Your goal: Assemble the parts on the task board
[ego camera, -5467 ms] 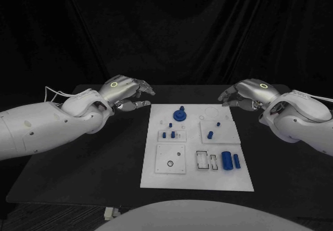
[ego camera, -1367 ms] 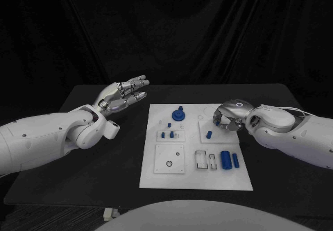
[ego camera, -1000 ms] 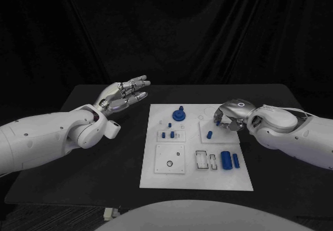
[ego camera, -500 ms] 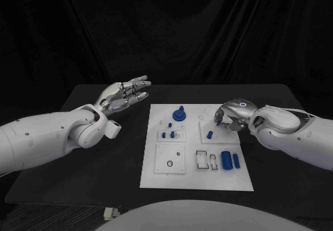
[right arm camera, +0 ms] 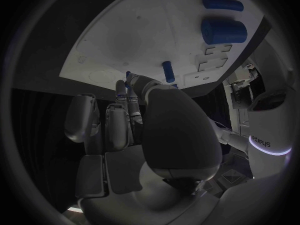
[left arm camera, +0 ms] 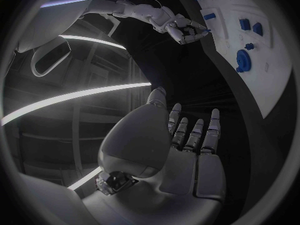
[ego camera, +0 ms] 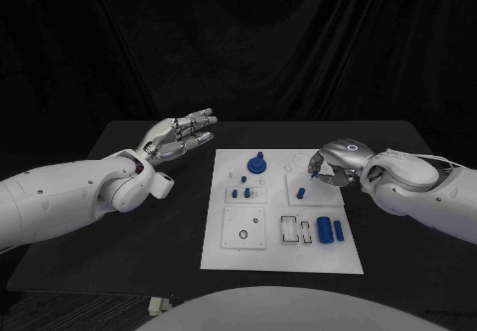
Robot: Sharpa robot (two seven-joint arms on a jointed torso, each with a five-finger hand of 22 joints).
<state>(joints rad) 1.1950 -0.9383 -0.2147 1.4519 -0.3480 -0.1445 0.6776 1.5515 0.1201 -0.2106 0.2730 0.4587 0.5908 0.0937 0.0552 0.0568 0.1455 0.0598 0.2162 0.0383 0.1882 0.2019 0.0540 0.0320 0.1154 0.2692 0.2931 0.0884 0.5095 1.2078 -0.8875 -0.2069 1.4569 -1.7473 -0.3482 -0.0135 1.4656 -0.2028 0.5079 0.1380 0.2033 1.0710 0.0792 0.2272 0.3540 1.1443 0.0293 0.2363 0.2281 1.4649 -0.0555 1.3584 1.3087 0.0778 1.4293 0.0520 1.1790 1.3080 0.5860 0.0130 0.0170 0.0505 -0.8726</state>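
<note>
Your task board (ego camera: 283, 255) sits mid-table with blue parts (ego camera: 324, 229) near its right edge and a round blue piece (ego camera: 258, 165) toward the far edge; your right hand (ego camera: 336, 163) pinches a small blue peg (ego camera: 314, 175) over the board's far right; your left hand (ego camera: 179, 136) hovers off the board's left, fingers spread, holding nothing.

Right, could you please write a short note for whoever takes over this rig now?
Left hand: open, raised beside the task board, holding nothing.
Right hand: over the board's far right block, fingertips pinching a small blue peg.
Second peg is on that block; blue gear and large blue cylinder sit on the board.
Done: nothing plainly assembled.
Left: place the pinched peg, then the rest.
</note>
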